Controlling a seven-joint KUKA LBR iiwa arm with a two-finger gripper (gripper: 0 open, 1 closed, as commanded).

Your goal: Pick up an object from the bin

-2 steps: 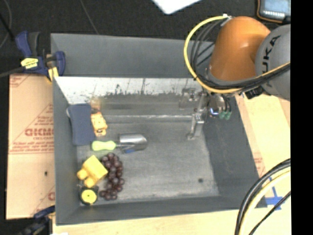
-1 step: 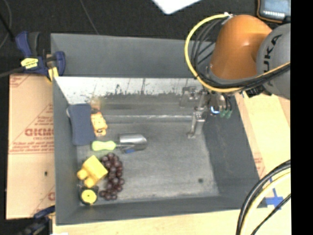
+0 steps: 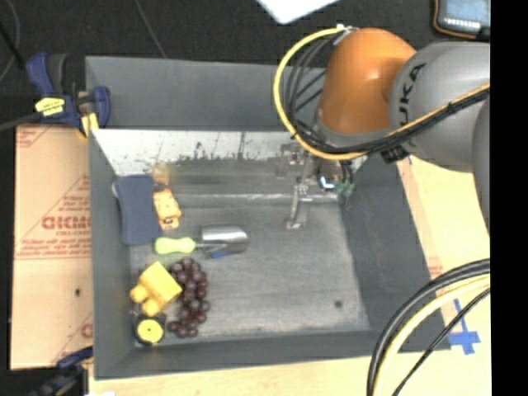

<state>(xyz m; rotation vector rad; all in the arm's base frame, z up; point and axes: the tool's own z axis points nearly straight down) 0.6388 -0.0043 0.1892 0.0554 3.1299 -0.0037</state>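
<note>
Gripper (image 3: 293, 221) is hanging over bare grey floor of the bin (image 3: 330, 287), toward the back and close to the far wall. Nothing is lying under it. Cannot tell from this angle whether it is set wide or narrow, and nothing is showing in it.

No thing is singled out yet. All candidates are lying in the left part of the bin, apart from the gripper.
- Nearest: silver piece (image 3: 224, 239), shiny and rounded, its left end meeting a pale green piece (image 3: 175, 245). Cannot tell whether the two are one utensil.
- In front of these: bunch of dark purple grapes (image 3: 190, 297), touching a yellow block (image 3: 157, 287); a small yellow round thing (image 3: 149, 331) is sitting in the near left corner.
- Behind: blue pad (image 3: 132, 210) lying along the left wall, with a small orange-yellow figure (image 3: 167, 209) just beside it.

Handling, as judgement:
- Silver piece is looking stiff and smooth, probably slippery; better taken across its narrow width than over the rounded end.
- Grapes are likely a light toy bunch, bumpy; a grip across the middle may roll off single berries.
- Yellow block is probably rigid and light, and its flat sides are offering the surest hold, though the grapes are crowding its right side.
- Blue pad is looking soft and flat, and it is hard against the wall, so there is little room beside it.

Writing: the grey arm (image 3: 450, 114) behind the orange wrist cover is carrying dark letters reading "UKA", the start hidden; presumably KUKA.
</note>
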